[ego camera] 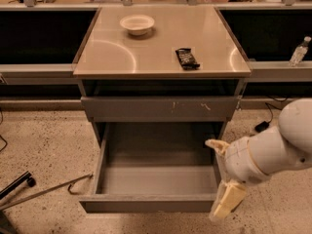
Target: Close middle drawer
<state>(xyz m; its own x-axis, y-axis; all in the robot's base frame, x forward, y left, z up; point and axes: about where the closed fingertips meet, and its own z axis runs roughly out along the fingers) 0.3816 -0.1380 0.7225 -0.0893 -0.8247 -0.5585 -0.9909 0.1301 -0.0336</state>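
Observation:
The middle drawer (156, 179) is pulled far out of the grey cabinet, its bare grey interior showing; its plain front panel (146, 204) is nearest me. Above it is a closed grey drawer front with small white scratch marks (156, 108). My gripper (226, 204), cream-coloured on a white arm (273, 150) that comes in from the right, hangs just outside the drawer's front right corner, level with the front panel. Whether it touches the panel does not show.
On the cabinet top (117, 52) lie a white bowl (137, 24) and a black packet (187, 58). A water bottle (299, 51) stands on the ledge at the right. A metal rod (44, 191) and a black wheeled leg (14, 184) lie on the speckled floor at the left.

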